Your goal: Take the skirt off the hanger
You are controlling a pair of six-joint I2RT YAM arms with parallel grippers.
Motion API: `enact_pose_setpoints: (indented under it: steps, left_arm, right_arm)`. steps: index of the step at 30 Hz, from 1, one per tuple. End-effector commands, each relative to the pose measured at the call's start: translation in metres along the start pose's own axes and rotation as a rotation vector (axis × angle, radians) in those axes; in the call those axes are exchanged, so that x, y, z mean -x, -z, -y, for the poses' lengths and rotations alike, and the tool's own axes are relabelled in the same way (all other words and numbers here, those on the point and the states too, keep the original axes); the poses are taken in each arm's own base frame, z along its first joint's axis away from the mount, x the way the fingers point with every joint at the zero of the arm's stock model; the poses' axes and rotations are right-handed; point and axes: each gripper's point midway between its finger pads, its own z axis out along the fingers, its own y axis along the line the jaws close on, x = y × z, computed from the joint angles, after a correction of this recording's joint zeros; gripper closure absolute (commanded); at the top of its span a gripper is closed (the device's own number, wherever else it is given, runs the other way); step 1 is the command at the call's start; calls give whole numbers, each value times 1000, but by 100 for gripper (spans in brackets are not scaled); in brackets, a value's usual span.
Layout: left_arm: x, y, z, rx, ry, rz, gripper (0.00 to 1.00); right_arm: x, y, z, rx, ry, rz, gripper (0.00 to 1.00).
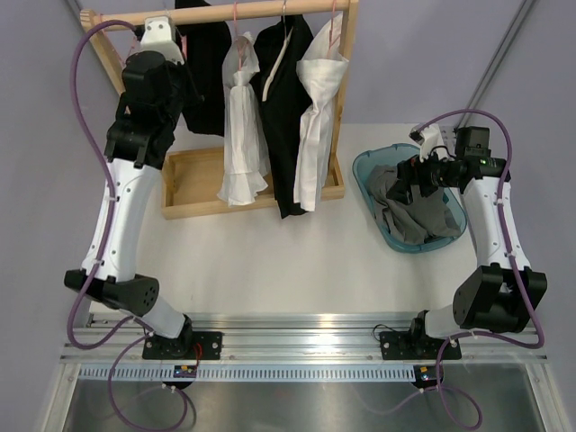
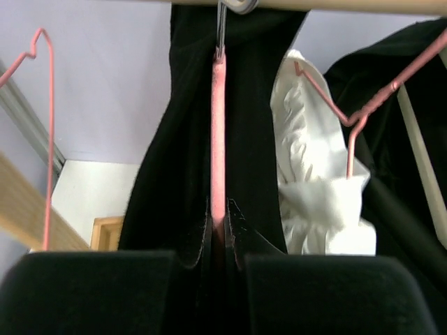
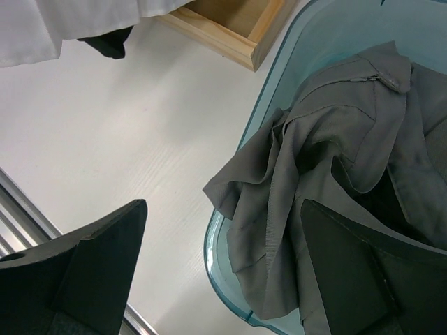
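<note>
A black skirt (image 2: 258, 139) hangs on a pink hanger (image 2: 218, 139) from the wooden rod (image 1: 225, 11); in the top view it (image 1: 211, 81) is partly hidden behind my left arm. My left gripper (image 2: 220, 237) is raised to the rack (image 1: 180, 45) and shut on the hanger's pink bar, with black cloth pressed at both sides. My right gripper (image 3: 223, 209) is open and empty, hovering over a grey garment (image 3: 335, 160) that lies in the blue basket (image 3: 209, 251) at the table's right (image 1: 360, 171).
A bare pink hanger (image 2: 50, 139) hangs left of the gripped one. A white garment (image 2: 314, 195) on another pink hanger hangs to the right. Further black and white garments (image 1: 288, 117) hang along the rod. The rack's wooden base tray (image 1: 189, 184) stands below.
</note>
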Motion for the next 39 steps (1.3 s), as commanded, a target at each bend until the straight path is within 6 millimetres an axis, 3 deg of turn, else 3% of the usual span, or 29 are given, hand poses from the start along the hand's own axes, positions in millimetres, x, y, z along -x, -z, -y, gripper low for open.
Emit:
enact_pose_setpoints:
  steps: [1,2,3,5,7,9,11,15,17,18,20,21,22,23,25,26,27,28,30,32,33,34,37,39]
  left_arm:
    - [41,33,-3,-25,17,141,100]
    - [41,42,-4,-30,20,142,100]
    - [22,38,-6,-27,17,102,100]
    - [12,47,-7,-36,19,80,100]
    - [-11,47,-8,-38,20,24,100]
    - [-20,57,-12,-35,26,3,100]
    - [-41,61,-17,-22,18,-46,100]
    - [-57,91,-26,-14,28,-79,100]
    - [-80,103,-28,-24,30,-149,100]
    - [-82,116,-26,-48,56,-153,100]
    - [-119,131,-26,-63,85,-253,100]
    - [-132,139,-25,-78,98,-287,100]
    - [-137,156,-27,-85,115,-292,100]
    - [-168,165,-31,-67,138,-378,100]
    - [-186,191,-27,-110,177,-424,100]
    - [-212,203,-29,-99,195,-509,100]
    - [-223,222,-22,-152,212,-558,100]
    - [-231,224,-16,-177,223,-590,100]
    - [-251,249,-8,-236,249,-676,100]
    - [-263,268,-2,-288,259,-738,100]
    - [-272,278,5,-337,268,-784,100]
    - [-277,286,9,-369,269,-820,100]
    - [-294,305,25,-486,293,-918,100]
    - [-297,317,37,-581,317,-965,100]
  right_arm:
    - [14,10,-13,29,26,55,1]
    - [14,11,-17,47,26,57,0]
    - [13,12,-19,57,31,58,1]
    - [11,15,-31,105,60,64,1]
    - [12,18,-41,139,108,81,1]
    - [10,22,-59,206,130,99,1]
    - [8,26,-77,262,179,120,1]
    - [6,35,-108,341,329,196,1]
    - [1,37,-127,418,355,252,1]
    - [2,41,-136,440,437,295,1]
    - [-6,49,-161,535,442,310,1]
    - [-10,46,-175,588,526,308,0]
    - [-19,50,-185,632,502,267,0]
    - [-18,51,-196,672,529,261,1]
    - [-21,48,-212,739,537,228,1]
    - [-22,45,-216,750,538,211,4]
    - [-24,38,-226,765,550,172,5]
    - [-21,34,-230,755,575,161,6]
    - [-24,27,-244,725,508,102,7]
    - [-17,11,-261,684,605,112,7]
    - [-5,5,-269,648,566,129,7]
    - [-4,2,-284,640,590,112,7]
    - [2,-16,-298,601,517,36,7]
    - [6,-21,-319,636,536,16,4]
